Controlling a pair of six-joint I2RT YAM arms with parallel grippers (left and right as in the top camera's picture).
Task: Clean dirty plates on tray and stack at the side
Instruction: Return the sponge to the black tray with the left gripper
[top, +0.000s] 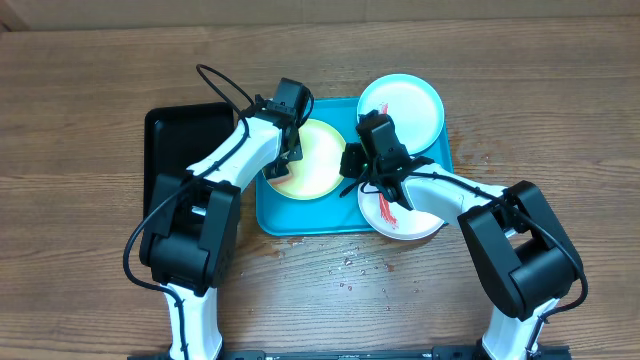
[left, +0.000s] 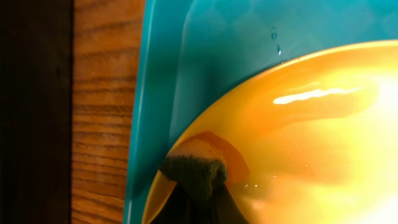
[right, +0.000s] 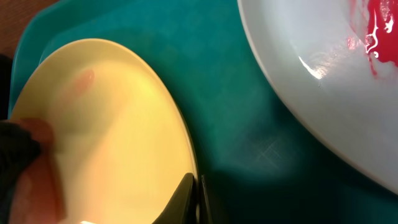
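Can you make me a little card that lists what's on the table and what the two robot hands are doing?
tray: turquoise, plates on it
yellow-green plate: on the tray, sponge against its edge
white plate: red smears, sticks out over the tray's rim
light blue plate: red smear visible, at the tray's far corner
left gripper: shut on sponge
right gripper: looks shut on the yellow-green plate's rim
black tray: beside the turquoise one
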